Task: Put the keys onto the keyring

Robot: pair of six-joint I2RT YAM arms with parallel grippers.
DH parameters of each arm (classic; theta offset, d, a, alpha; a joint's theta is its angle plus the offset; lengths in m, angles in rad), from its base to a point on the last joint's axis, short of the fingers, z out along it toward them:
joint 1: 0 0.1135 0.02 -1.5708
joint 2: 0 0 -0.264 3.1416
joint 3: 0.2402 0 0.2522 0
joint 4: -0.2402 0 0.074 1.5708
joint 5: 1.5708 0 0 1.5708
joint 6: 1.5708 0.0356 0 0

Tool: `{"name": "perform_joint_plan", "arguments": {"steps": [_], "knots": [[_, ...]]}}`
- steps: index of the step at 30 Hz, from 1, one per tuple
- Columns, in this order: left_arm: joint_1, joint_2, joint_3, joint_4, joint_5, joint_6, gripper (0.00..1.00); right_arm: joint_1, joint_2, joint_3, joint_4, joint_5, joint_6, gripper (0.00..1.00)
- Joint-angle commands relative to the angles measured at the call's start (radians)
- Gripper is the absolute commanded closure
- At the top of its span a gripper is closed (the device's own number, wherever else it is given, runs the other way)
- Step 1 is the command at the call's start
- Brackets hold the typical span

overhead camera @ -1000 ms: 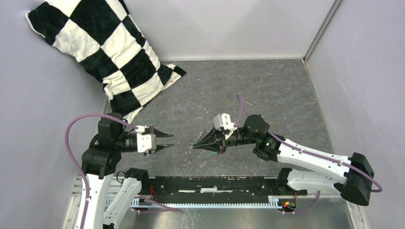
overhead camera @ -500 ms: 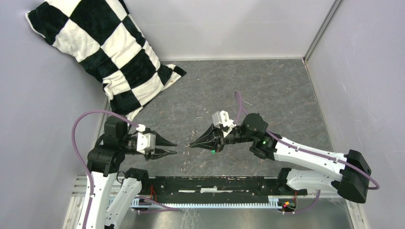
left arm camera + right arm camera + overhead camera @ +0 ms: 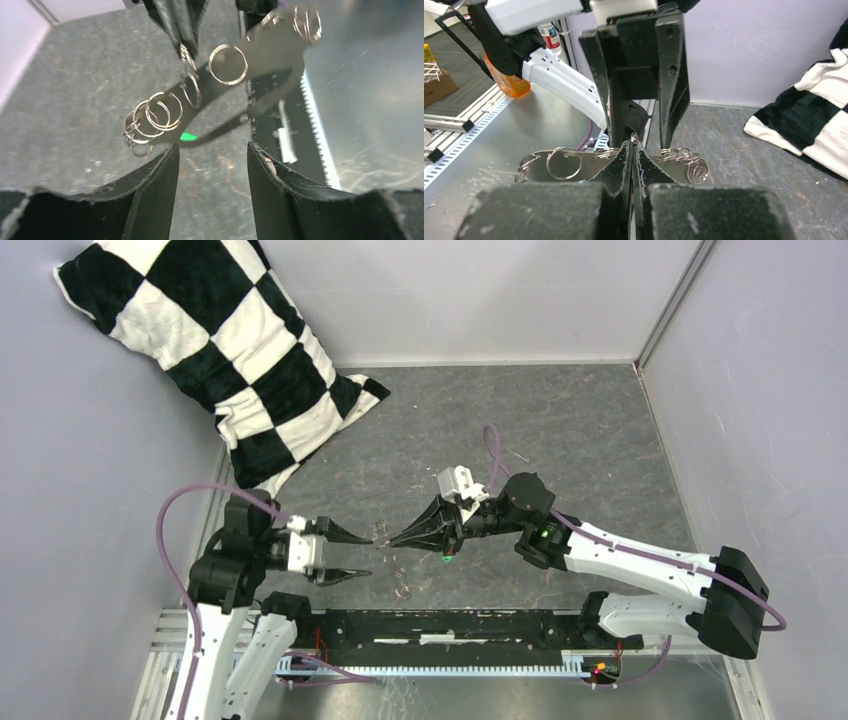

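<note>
The keyring [image 3: 538, 171] was pinched mid-span in the closed right claw [image 3: 631, 147], held clear of the surface [image 3: 560, 430], seemingly to present its small rings [image 3: 227, 64]. The right claw's green light [image 3: 187, 136] showed just below. The left claw [image 3: 212, 150] faced it, open and empty, probably lining up. No writing was legible.

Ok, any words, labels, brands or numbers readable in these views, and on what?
No text can be read.
Small bottle in the right wrist view: seems to carry print, too small and blurred to read.
Orange bottle, keyring, checkered pillow: no marks visible.
</note>
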Motion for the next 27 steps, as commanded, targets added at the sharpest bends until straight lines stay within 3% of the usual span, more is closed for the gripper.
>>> {"name": "perform_joint_plan", "arguments": {"steps": [1, 4, 7, 9, 16, 23, 27], "knots": [[0.004, -0.151, -0.063, 0.017, -0.067, 0.368, 0.42, -0.003, 0.014, 0.055, 0.101, -0.005, 0.051, 0.99], [0.008, -0.34, -0.158, 0.105, -0.116, 0.605, 0.42, -0.003, 0.032, 0.063, 0.122, -0.004, 0.088, 0.99], [0.011, -0.534, -0.269, 0.353, -0.127, 0.518, 0.41, -0.003, 0.047, 0.073, 0.131, -0.006, 0.111, 0.99], [0.015, -0.512, -0.224, 0.234, -0.116, 0.7, 0.35, -0.003, 0.051, 0.073, 0.139, 0.001, 0.125, 0.99], [0.085, -0.545, -0.251, 0.174, -0.045, 1.078, 0.23, -0.004, 0.079, 0.08, 0.167, 0.034, 0.182, 0.99], [0.088, -0.545, -0.259, 0.186, -0.004, 1.234, 0.28, -0.004, 0.092, 0.091, 0.14, 0.057, 0.208, 0.99], [0.088, -0.54, -0.274, 0.284, 0.002, 1.209, 0.32, -0.003, 0.104, 0.1, 0.119, 0.074, 0.215, 0.99]]}}
